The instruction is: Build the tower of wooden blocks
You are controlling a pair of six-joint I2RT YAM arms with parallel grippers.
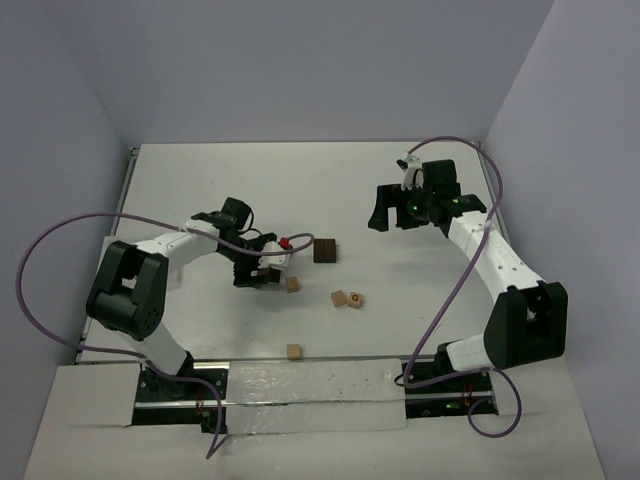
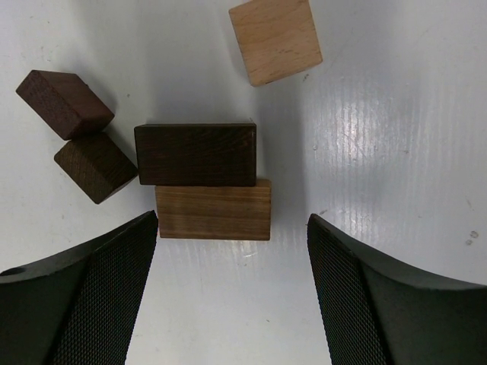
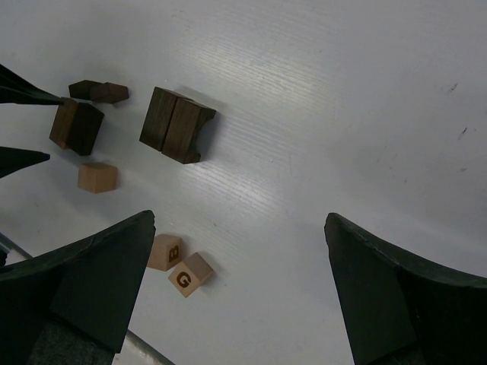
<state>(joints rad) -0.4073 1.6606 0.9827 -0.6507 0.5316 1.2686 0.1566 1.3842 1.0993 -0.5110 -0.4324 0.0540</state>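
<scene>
In the left wrist view a dark brown block (image 2: 195, 154) overlaps the far edge of a mid-brown block (image 2: 213, 211) and seems to lie against its far side. My left gripper (image 2: 232, 293) stands open just short of this pair, nothing between its fingers. Two small dark blocks (image 2: 65, 103) (image 2: 95, 166) lie to their left and a tan cube (image 2: 275, 39) beyond. From above, the left gripper (image 1: 258, 275) is left of centre. My right gripper (image 1: 390, 218) hangs open and empty at the back right. Below it lie two dark blocks side by side and lettered cubes B (image 3: 164, 252) and G (image 3: 190, 274).
A lone tan cube (image 1: 294, 351) sits near the front edge. A small red piece (image 1: 284, 242) shows by the left wrist. A white strip (image 1: 320, 385) spans the arm bases. Grey walls close in the table on three sides.
</scene>
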